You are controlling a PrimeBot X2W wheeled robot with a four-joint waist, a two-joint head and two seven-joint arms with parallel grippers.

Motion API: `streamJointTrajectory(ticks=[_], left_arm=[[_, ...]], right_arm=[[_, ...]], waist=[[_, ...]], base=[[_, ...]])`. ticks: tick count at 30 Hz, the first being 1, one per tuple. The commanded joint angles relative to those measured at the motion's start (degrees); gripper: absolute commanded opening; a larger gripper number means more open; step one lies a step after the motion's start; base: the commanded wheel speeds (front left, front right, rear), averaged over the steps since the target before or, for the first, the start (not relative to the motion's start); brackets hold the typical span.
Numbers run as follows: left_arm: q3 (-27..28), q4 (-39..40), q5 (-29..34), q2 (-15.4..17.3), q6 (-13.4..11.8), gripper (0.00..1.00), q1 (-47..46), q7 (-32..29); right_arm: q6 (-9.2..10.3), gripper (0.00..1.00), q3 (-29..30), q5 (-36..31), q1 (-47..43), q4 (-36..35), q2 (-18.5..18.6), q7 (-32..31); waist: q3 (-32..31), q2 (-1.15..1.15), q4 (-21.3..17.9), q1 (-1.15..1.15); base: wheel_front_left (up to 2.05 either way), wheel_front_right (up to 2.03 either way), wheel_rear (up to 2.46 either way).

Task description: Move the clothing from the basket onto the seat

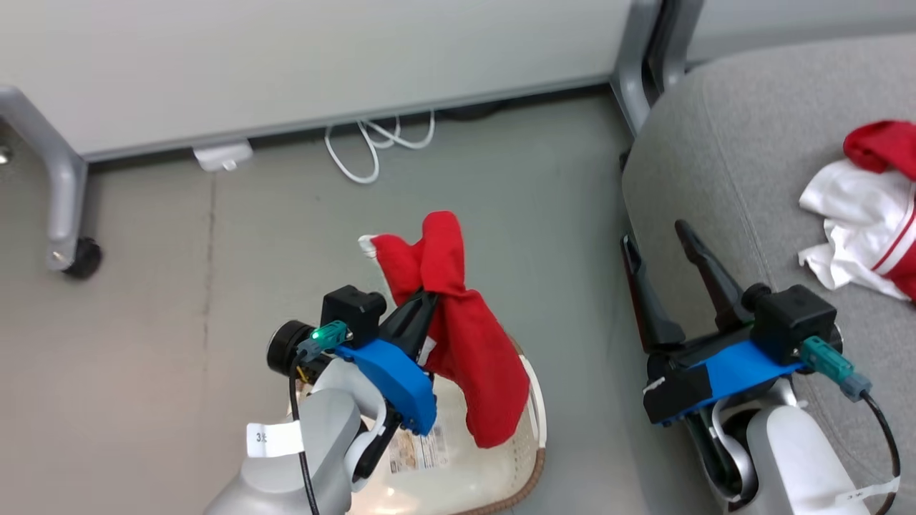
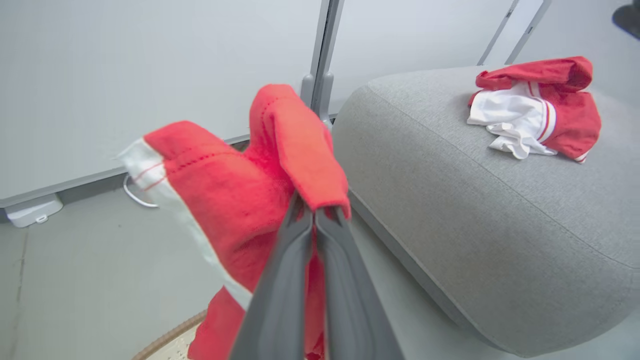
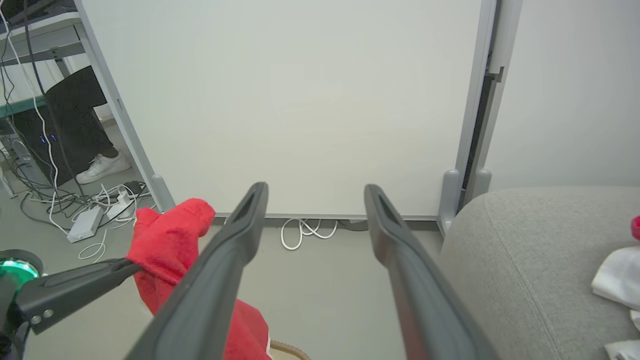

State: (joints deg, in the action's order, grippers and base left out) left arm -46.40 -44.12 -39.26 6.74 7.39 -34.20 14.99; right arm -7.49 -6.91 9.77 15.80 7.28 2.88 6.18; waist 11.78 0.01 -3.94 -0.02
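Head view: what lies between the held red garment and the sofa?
Bare grey floor, seen in the head view, separates the red garment from the sofa.

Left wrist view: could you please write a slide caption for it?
Left gripper shut on the red white-hemmed garment above the basket; red-and-white garment lies on the grey sofa.

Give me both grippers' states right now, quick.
Left gripper: closed on the red white-hemmed garment, which hangs over the basket.
Right gripper: open, holding nothing.
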Motion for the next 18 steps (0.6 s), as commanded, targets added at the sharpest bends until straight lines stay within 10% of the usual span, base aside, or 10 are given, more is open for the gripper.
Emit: streamJointTrajectory(ticks=[1, 18], left_arm=[[0.2, 0.7, 0.2, -0.1, 0.1, 0.0, -0.6, 0.3], [-4.0, 4.2, -2.1, -1.4, 0.1, 0.0, -9.9, -2.0]], right_arm=[[-0.01, 1.0, 0.0, 0.5, -1.1, -0.1, 0.0, -0.1], [-0.01, 1.0, -1.9, 2.5, -4.8, 0.2, 0.0, -1.3]], waist=[[-2.7, -0.01, 1.6, 0.02], [-8.7, -0.01, 4.0, 0.02]], base=[[0.0, 0.0, 0.0], [0.0, 0.0, 0.0]])
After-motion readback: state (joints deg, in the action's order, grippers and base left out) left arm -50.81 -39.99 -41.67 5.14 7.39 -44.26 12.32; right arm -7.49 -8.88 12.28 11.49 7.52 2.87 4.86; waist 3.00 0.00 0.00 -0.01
